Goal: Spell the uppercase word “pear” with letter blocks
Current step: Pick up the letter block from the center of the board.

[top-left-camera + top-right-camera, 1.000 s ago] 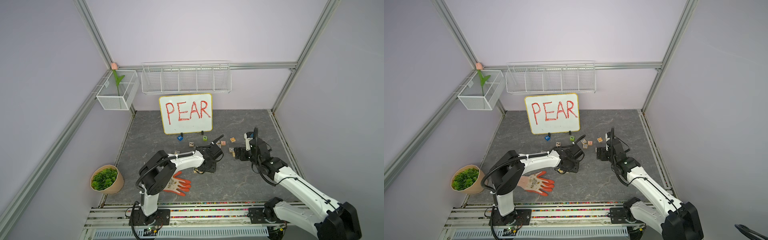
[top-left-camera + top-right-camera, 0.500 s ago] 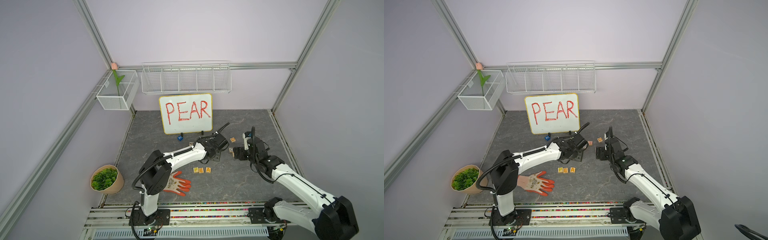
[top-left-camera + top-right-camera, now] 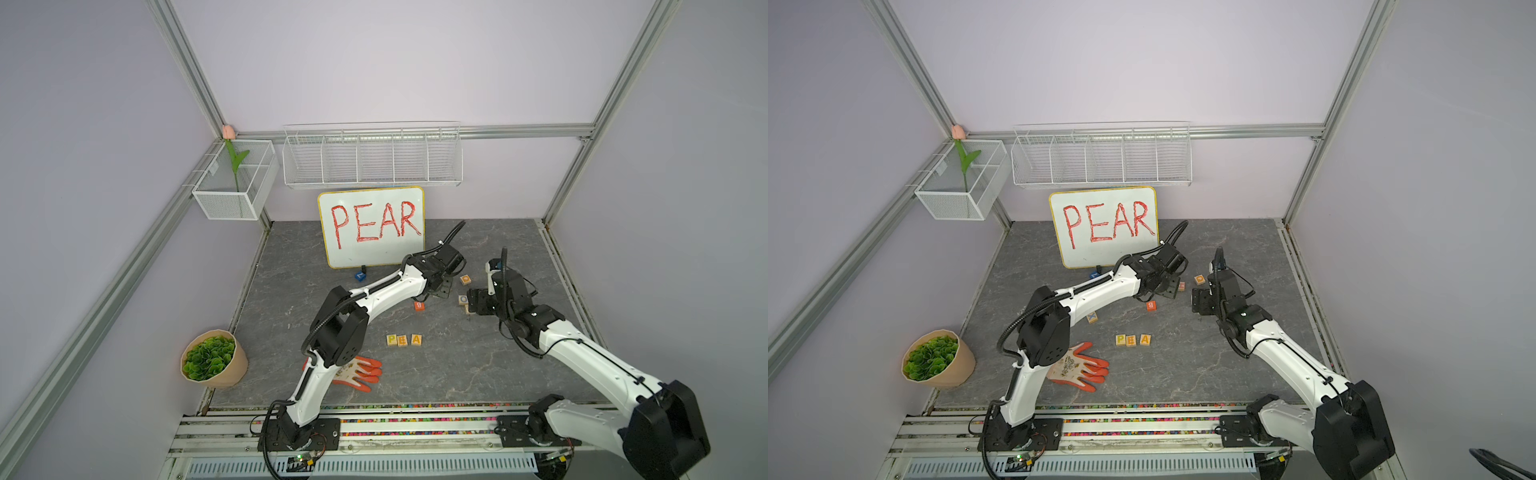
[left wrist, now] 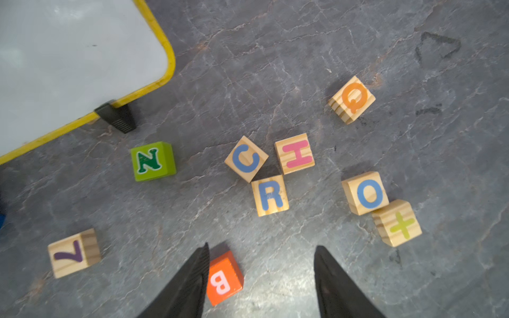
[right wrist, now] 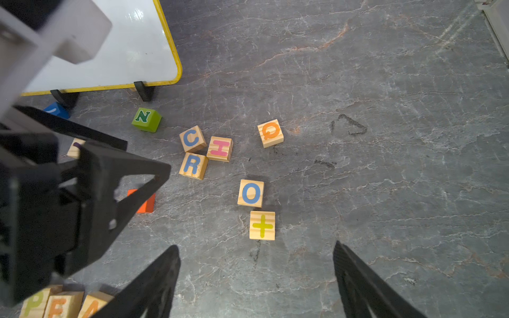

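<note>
Three light-wood letter blocks, P (image 3: 391, 340), E (image 3: 402, 340) and A (image 3: 416, 340), lie side by side in a row near the front of the grey floor. They also show at the edge of the right wrist view, P (image 5: 34, 304) first. The R block (image 4: 270, 196) rests flat among other cubes, touching C and H, a short way ahead of my left gripper (image 4: 261, 246). That gripper is open and empty. My right gripper (image 5: 256, 245) is open too, hovering over bare floor just short of the plus-sign cube (image 5: 262, 225). In both top views my left arm hides the R block.
Loose cubes surround R: C (image 4: 246, 159), H (image 4: 294, 153), O (image 4: 365, 193), Q (image 4: 352, 99), green N (image 4: 153, 161), 7 (image 4: 73, 252) and orange B (image 4: 223, 278) beside my left finger. The PEAR whiteboard (image 3: 371, 226) stands behind. A glove (image 3: 359, 372) and a potted plant (image 3: 212, 358) lie front left.
My left gripper opened, left the A block at the end of the row, and moved back toward the whiteboard over the loose cubes. The right arm barely shifted.
</note>
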